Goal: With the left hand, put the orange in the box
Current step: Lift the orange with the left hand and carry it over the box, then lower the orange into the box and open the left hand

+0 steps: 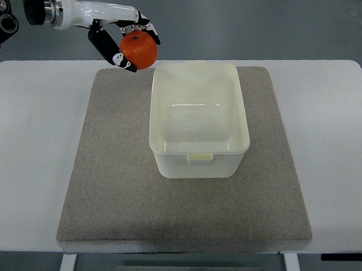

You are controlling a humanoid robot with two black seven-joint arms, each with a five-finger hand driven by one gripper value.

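I see the left hand (125, 43) clamped on the orange (139, 51), beside the box's (199, 158) far left corner; box holds nothing.

A white tabletop (33, 146) fills most of the scene, with a grey felt-like mat (111, 191) laid square across its middle. Beyond the far edge, from ten to two o'clock, runs a smooth blue-grey floor (254, 20), evenly lit. At six o'clock a white table leg (65, 268) and a grey metal crossbar (197, 270) show below the near edge.
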